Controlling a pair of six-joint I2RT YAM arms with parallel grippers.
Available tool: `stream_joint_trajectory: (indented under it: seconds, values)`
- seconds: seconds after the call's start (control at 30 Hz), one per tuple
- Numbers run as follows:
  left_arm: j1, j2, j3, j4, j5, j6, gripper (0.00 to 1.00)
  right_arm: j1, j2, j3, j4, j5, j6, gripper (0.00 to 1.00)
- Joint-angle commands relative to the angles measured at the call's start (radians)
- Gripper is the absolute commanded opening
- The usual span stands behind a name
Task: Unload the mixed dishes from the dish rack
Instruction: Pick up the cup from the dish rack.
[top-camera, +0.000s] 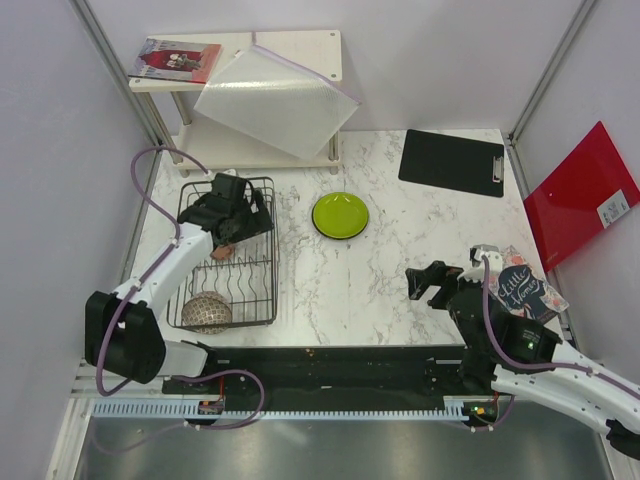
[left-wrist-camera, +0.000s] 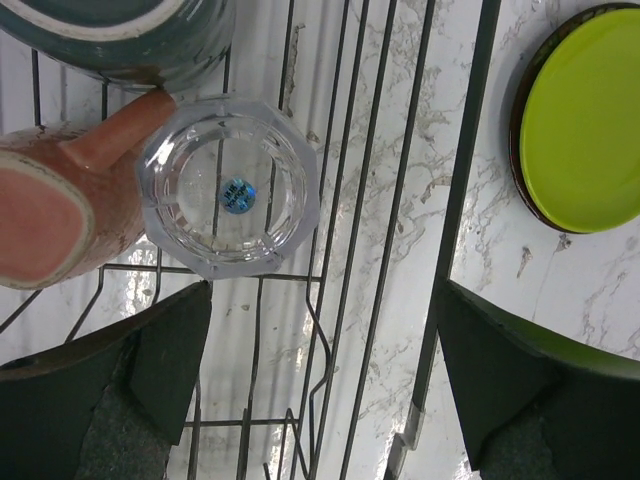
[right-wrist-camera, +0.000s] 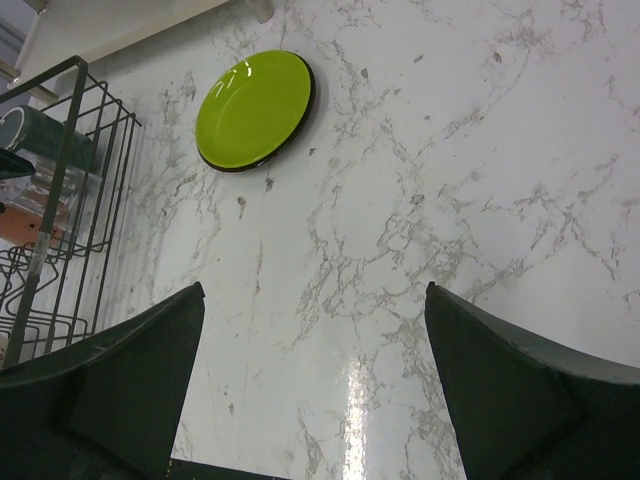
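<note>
- From the top camera, the left gripper (top-camera: 236, 213) hung over the far end of the black wire dish rack (top-camera: 262, 300), which stood on the left side of the marble table (top-camera: 400, 240). How its jaws stood could not be told from this view.
- A brown speckled bowl (top-camera: 207, 312) sat in the near end of the rack, and a bit of the small pink cup (top-camera: 224, 251) showed just below the gripper.
- The lime-green plate (top-camera: 340, 215) lay flat on the table just right of the rack, outside it.
- The right gripper (top-camera: 421, 282) stood over bare tabletop on the right, well apart from the rack and the plate, with a book (top-camera: 523, 287) just beside its arm.
- A black clipboard (top-camera: 452, 162) lay at the far right of the table, a red folder (top-camera: 582, 192) leaned against the right wall, and a white shelf (top-camera: 300, 45) stood behind the rack.
- In the left wrist view, the jaws stood wide apart with only rack wires between them, holding nothing.
- The clear glass (left-wrist-camera: 228, 190) stood in the rack just ahead of the left finger (left-wrist-camera: 110, 400), touching the pink cup on its left. The dark grey-green mug (left-wrist-camera: 110, 35) sat just beyond them.
- In the right wrist view, the jaws were spread wide over bare marble and held nothing. The plate lay ahead of them, with the rack at the left edge.
</note>
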Motion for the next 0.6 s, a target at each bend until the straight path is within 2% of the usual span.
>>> stream_joint_trajectory:
  seconds: [0.0,0.27,0.57]
  values:
    - [0.026,0.027,0.069,0.020,-0.055,-0.043,0.98,0.002,0.022,0.012,0.026,0.014,-0.009,0.98]
    - [0.059,0.028,0.095,0.003,-0.095,-0.030,0.98,0.002,0.048,0.003,0.052,0.009,-0.012,0.98]
    - [0.086,0.102,0.081,0.040,-0.055,-0.028,0.98,0.003,0.075,0.009,0.070,0.001,-0.022,0.98]
